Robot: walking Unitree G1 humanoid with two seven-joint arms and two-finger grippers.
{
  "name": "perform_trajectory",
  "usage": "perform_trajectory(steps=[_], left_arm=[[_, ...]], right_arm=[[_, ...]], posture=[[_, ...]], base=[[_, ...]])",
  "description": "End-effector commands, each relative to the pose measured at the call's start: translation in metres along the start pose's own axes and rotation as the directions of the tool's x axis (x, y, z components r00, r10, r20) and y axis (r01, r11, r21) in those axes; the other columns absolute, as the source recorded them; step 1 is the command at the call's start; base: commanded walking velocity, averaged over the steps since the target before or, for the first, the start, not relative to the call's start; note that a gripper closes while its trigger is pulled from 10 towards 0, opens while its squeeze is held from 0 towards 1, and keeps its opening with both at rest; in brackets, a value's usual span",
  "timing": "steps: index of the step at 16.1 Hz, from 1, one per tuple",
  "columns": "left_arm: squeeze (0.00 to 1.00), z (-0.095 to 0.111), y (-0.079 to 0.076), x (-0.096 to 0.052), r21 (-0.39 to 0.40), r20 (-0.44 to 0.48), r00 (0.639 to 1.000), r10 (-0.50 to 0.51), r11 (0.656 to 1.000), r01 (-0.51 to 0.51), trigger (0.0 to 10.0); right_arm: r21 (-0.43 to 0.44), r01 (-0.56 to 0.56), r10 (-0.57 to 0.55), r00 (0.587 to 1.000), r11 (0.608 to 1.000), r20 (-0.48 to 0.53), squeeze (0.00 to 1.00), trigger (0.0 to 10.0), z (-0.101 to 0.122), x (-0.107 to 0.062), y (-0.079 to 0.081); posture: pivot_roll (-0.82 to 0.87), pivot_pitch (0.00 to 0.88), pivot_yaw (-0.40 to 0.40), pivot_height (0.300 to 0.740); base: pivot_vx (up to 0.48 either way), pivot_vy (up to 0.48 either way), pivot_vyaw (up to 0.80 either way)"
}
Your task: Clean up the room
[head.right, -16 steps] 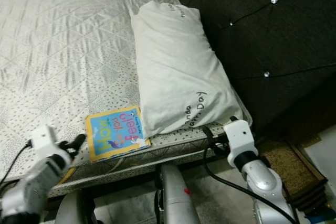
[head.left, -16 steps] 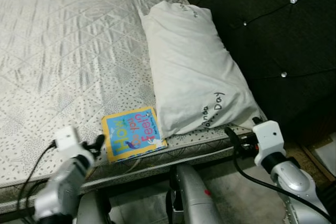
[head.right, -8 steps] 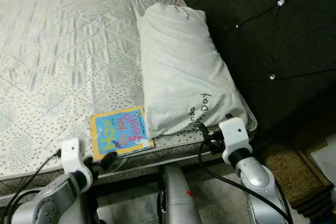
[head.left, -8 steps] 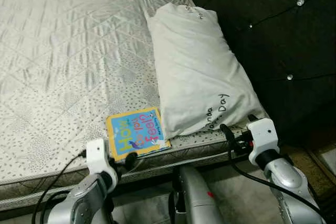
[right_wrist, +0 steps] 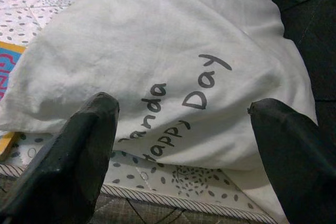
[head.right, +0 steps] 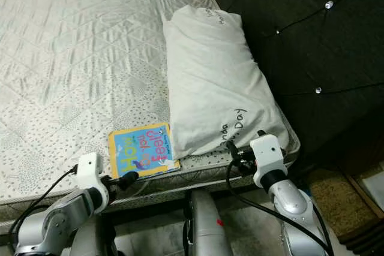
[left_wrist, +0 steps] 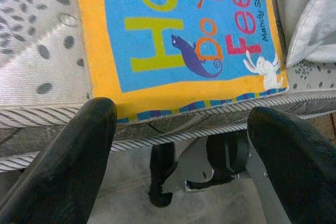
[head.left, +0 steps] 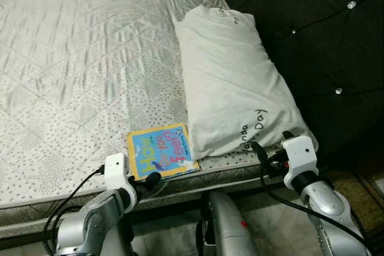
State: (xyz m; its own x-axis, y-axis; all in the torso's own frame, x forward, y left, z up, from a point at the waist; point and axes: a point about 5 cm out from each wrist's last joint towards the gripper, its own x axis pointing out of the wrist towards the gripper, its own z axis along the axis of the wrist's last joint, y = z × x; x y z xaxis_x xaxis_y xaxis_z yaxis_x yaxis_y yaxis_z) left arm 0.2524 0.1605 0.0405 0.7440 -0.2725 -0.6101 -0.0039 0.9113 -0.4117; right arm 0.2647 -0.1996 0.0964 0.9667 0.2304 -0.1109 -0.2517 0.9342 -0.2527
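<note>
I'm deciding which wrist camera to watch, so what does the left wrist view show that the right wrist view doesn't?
Left wrist view: the children's book seen full on, its blue cover with the yellow border lying at the mattress edge, with the open left gripper just short of it and the floor below.

Right wrist view: the handwritten words "Happy Day" across the white pillow, the dark padded headboard, and the open right gripper facing the pillow.

Shared: the spotted mattress, a part of the pillow and some of the book.
</note>
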Motion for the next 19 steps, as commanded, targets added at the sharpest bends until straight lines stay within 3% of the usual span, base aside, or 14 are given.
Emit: perform_trajectory(steps=[1, 7, 13, 14, 15, 19], left_arm=[[1.0, -0.008, 0.001, 0.004, 0.0, -0.037, 0.999, 0.0, 1.0, 0.0, 10.0], [1.0, -0.015, -0.009, 0.013, 0.042, -0.078, 0.996, -0.038, 0.998, 0.041, 10.0], [1.0, -0.022, 0.001, 0.017, 0.058, -0.119, 0.993, 0.001, 0.998, 0.006, 10.0], [0.92, -0.022, 0.002, 0.017, 0.056, -0.112, 0.994, 0.005, 0.998, 0.001, 10.0], [0.73, -0.017, 0.007, 0.017, 0.053, -0.075, 0.996, 0.042, 0.998, -0.038, 10.0], [0.74, -0.012, 0.019, 0.015, 0.045, -0.045, 0.996, 0.08, 0.996, -0.077, 10.0]], right_arm=[[-0.016, 0.024, -0.024, 1.0, 1.0, -0.002, 0.0, 10.0, -0.001, -0.004, -0.006], [-0.014, 0.025, -0.025, 1.0, 1.0, 0.005, 0.0, 10.0, 0.0, -0.002, -0.003], [-0.011, 0.035, -0.035, 0.999, 0.999, 0.006, 0.0, 10.0, -0.001, -0.003, -0.002], [-0.011, 0.037, -0.037, 0.999, 0.999, 0.006, 0.0, 10.0, -0.001, -0.004, -0.002], [-0.011, 0.039, -0.039, 0.999, 0.999, 0.004, 0.0, 10.0, -0.002, -0.005, -0.003], [-0.009, 0.037, -0.037, 0.999, 0.999, 0.002, 0.0, 10.0, -0.002, -0.003, -0.003]], posture=[[-0.21, 0.167, -0.063, 0.6], [-0.21, 0.162, -0.057, 0.6], [-0.21, 0.159, -0.042, 0.6], [-0.21, 0.159, -0.04, 0.6], [-0.21, 0.16, -0.04, 0.6], [-0.2, 0.16, -0.047, 0.6]], base=[[0.0, 0.0, 0.0], [0.0, 0.0, 0.0], [0.0, 0.0, 0.0], [0.0, 0.0, 0.0], [0.0, 0.0, 0.0], [0.0, 0.0, 0.0]])
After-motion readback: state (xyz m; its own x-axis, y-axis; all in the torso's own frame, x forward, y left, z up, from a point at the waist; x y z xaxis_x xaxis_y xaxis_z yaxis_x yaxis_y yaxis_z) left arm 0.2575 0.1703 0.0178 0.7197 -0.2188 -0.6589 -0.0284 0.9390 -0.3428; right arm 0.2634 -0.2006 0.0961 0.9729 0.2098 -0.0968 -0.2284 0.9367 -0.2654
